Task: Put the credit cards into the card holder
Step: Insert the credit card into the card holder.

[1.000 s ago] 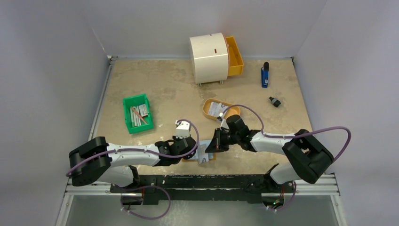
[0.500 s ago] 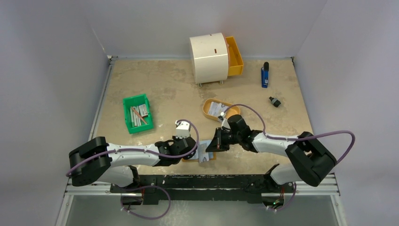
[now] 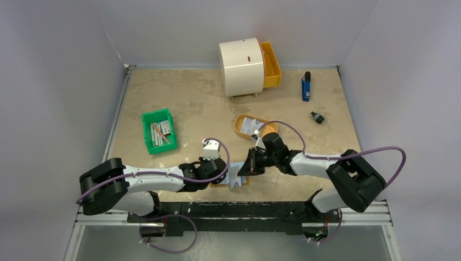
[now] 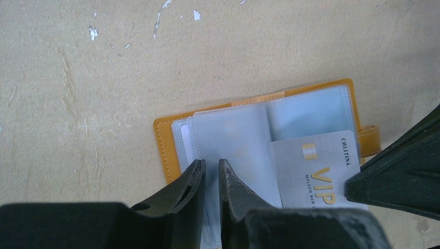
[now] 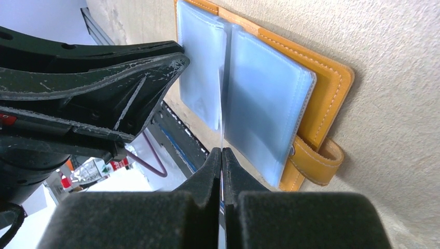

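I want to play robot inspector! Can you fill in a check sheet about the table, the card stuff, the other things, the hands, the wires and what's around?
Surface: beige table, scuffed, with white flecks.
Job's things: tan card holder lying open, clear sleeves facing up; one card at its right sleeve; more cards in an orange dish.
Clutter: green bin of grey sticks; white round box with orange drawer; blue thing; small black thing.
Hands: right hand shut on the card's edge; left hand nearly closed over the sleeves, grip unclear.
Cables: purple cables loop off both arms.
Surroundings: plain pale walls; a clear bottle with a red cap and other things beyond the table.
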You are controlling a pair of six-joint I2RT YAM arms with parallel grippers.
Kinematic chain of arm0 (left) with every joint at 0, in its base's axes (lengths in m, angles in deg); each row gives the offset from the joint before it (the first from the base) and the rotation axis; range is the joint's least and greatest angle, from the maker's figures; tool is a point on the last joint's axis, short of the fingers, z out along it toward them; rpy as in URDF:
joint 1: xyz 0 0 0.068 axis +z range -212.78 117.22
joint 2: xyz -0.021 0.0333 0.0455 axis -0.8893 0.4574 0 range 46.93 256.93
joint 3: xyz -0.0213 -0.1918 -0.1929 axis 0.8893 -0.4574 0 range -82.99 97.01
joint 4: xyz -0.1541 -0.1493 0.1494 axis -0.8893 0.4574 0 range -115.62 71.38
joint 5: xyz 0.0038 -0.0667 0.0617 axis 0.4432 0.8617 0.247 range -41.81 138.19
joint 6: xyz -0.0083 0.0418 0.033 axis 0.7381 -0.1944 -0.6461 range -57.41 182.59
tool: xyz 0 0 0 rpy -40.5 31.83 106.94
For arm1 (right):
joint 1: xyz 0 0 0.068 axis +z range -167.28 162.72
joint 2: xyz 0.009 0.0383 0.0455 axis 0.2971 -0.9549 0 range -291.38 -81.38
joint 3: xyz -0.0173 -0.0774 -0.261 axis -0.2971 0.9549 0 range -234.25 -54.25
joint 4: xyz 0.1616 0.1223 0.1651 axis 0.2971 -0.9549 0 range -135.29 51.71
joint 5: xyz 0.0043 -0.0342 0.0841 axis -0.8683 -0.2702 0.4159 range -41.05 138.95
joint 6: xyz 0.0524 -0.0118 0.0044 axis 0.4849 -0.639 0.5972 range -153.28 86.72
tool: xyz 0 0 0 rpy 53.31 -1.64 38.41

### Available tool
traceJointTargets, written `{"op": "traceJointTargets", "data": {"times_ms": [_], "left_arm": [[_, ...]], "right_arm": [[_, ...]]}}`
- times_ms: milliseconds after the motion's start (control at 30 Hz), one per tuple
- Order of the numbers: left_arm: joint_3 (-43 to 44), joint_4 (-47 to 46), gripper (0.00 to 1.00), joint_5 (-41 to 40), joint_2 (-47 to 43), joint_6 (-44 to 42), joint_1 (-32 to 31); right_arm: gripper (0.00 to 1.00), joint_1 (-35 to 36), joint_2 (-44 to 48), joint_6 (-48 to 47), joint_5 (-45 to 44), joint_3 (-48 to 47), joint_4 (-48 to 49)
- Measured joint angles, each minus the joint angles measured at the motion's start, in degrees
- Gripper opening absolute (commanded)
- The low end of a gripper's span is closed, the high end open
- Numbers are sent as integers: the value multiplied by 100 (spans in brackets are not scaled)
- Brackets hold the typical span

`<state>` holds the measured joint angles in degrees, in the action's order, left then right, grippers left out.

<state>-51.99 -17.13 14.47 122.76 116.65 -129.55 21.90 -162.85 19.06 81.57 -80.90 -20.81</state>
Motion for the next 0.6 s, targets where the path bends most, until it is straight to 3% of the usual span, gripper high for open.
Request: {"op": "traceJointTargets", "data": {"times_ms": [600], "left_arm": [[-2, 13, 15, 2, -11, 39, 0]], "right_arm": [[0, -15, -308, 13, 98, -9, 442]]}}
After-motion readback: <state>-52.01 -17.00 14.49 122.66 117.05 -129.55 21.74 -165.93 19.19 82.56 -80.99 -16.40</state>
